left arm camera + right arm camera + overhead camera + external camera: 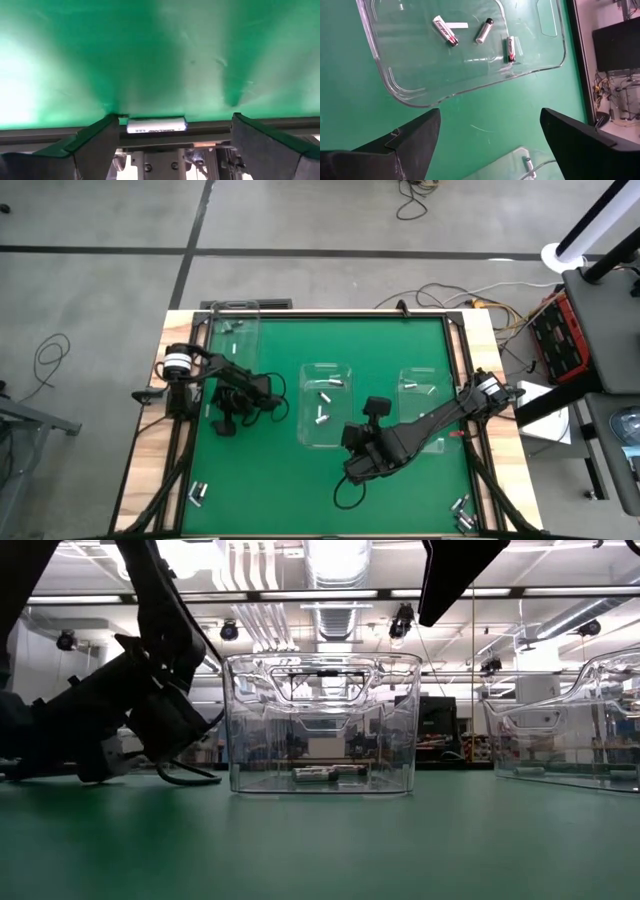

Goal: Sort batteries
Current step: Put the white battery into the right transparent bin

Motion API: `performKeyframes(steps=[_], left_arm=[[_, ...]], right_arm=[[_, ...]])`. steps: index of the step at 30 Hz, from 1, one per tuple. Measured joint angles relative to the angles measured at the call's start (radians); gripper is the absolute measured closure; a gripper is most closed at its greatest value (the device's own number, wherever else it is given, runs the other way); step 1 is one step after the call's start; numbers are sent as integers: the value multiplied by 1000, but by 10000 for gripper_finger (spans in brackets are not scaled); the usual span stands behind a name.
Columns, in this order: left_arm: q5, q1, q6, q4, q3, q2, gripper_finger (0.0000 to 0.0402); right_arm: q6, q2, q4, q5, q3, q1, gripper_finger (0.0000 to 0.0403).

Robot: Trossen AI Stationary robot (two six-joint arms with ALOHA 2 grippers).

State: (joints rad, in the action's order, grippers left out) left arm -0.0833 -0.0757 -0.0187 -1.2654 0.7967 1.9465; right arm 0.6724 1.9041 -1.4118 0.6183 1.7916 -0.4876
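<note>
A bare concrete floor surrounds the desk (420, 480), whose top is a green mat inside a dark frame with wooden borders. On the mat stand clear bins: a middle bin (329, 405) holding three batteries (483, 31), another bin (428, 395) toward the right side with one battery in it, and a third bin (237, 330) at the far left corner. Loose batteries lie in small groups at the near left corner (198, 494) and the near right corner (462, 513).

The left gripper (170, 145) sits low over the left part of the mat, jaws apart. One battery (156, 124) lies just ahead of them against the mat's edge rail, its long axis crosswise to the approach, stretching from one finger toward the other but closer to one finger than the other. Judging by this, the left arm is the nearer one, and the grasp calls for centring on the battery first.

The right gripper (487, 145) hovers near the middle bin, jaws wide apart and empty.
</note>
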Motion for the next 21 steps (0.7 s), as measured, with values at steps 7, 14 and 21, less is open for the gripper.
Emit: performKeyframes(steps=[7,14,21], left_arm=[[69,-7,63,-17,6,15,48],[61,-8,145,-124,3,18,61],[65,-13,156,-48,-54,14,156]], right_arm=[[11,0,-4,-17,0,-4,65],[19,0,-3,-17,0,-3,70],[35,0,-4,-33,0,-12,76]])
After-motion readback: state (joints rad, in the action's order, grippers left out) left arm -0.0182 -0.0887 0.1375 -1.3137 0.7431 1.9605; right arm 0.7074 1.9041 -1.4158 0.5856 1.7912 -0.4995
